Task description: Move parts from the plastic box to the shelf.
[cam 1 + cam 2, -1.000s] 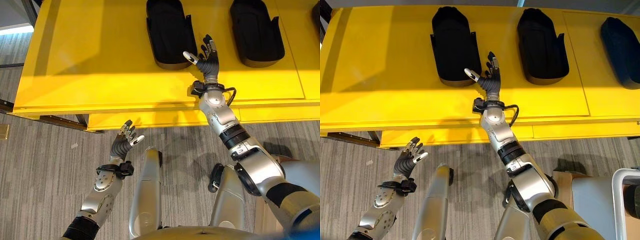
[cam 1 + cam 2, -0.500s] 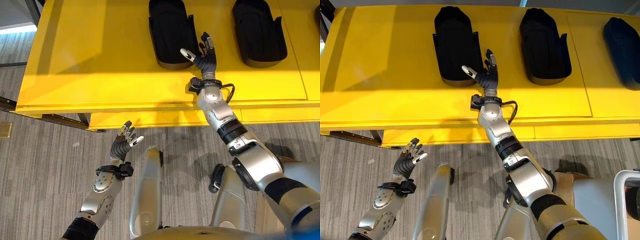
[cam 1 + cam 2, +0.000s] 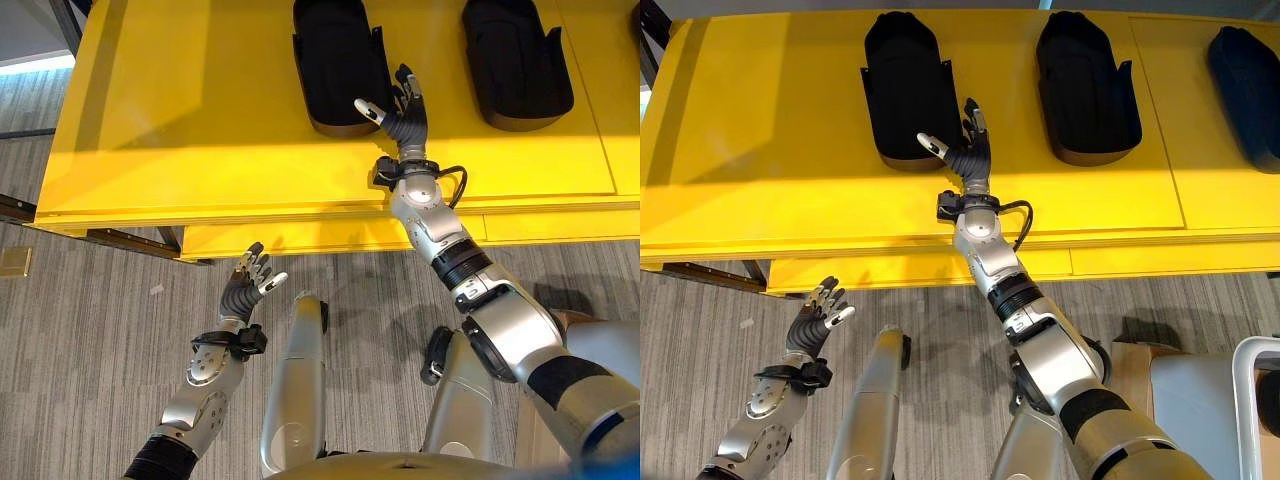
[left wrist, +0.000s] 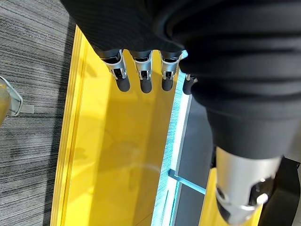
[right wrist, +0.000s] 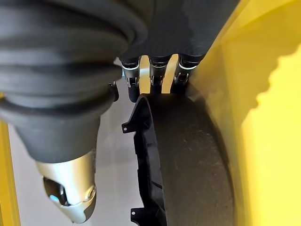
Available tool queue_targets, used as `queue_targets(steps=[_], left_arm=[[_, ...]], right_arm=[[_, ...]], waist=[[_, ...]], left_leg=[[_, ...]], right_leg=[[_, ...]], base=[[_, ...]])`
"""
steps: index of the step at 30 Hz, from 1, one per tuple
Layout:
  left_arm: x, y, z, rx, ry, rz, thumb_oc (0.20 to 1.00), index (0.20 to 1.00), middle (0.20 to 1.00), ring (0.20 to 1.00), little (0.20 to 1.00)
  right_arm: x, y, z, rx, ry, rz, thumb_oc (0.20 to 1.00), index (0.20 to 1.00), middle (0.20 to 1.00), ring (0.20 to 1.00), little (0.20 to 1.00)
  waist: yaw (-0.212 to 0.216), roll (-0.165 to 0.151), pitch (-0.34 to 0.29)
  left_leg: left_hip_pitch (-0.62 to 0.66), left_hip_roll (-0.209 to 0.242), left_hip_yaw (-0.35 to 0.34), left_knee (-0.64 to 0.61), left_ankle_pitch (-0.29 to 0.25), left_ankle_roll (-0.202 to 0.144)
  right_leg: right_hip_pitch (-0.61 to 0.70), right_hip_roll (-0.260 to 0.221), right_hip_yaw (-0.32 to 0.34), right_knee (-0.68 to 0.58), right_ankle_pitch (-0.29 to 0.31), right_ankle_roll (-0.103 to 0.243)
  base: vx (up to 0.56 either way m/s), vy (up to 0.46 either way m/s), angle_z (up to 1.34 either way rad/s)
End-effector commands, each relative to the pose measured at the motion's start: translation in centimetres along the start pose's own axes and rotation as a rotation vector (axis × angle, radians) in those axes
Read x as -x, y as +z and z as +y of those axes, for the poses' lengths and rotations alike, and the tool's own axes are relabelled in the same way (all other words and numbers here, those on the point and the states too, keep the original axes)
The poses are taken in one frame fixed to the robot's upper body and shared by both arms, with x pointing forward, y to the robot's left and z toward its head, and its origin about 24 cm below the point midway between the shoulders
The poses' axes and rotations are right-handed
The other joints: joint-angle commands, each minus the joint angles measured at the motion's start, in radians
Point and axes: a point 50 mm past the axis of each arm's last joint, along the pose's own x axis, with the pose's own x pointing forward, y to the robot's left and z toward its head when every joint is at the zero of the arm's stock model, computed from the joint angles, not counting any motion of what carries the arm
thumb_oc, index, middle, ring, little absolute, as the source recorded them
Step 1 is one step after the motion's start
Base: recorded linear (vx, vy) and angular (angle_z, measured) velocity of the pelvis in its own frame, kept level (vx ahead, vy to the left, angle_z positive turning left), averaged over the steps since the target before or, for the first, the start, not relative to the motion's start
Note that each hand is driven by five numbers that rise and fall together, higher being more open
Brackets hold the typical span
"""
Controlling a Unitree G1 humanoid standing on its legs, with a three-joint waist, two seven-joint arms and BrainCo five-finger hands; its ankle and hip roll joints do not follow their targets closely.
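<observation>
The right hand (image 3: pixel 400 115) is hovering with fingers spread and empty beside the nearest black part (image 3: pixel 338 62) lying on the yellow shelf (image 3: pixel 180 120), which looks a stiff, light moulded shell, best gripped by its thin side rim.

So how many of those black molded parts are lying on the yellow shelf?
3 in the right eye view: one by the right hand's open fingers, one in the middle, one cut off at the edge. More may lie beyond it.
</observation>
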Motion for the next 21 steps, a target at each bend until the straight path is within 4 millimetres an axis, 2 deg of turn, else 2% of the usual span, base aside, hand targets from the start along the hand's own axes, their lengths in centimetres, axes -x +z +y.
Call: queue_targets(steps=[1, 21], left_arm=[[0.0, 1.3, -0.7, -0.005, -0.044, -0.072, 1.0, 1.0, 1.0, 1.0, 1.0], [-0.1, 1.3, -0.7, -0.004, -0.033, -0.078, 1.0, 1.0, 1.0, 1.0, 1.0]], right_arm=[[0.4, -0.7, 2.1, -0.068, 0.033, 0.044, 1.0, 1.0, 1.0, 1.0, 1.0], [1.5, -1.3, 3.9, -0.12, 0.083, 0.07, 1.0, 1.0, 1.0, 1.0, 1.0]], waist=[[0.042, -0.01, -0.011], [0.045, -0.007, 0.002]], left_leg=[[-0.065, -0.007, -0.007, -0.01, 0.063, 0.029], [-0.065, -0.011, -0.003, -0.011, 0.065, 0.029]], right_leg=[[-0.058, 0.023, 0.04, 0.079, -0.012, -0.072], [-0.059, 0.016, 0.039, 0.085, -0.014, -0.072]], base=[[0.0, 0.0, 0.0], [0.0, 0.0, 0.0]])
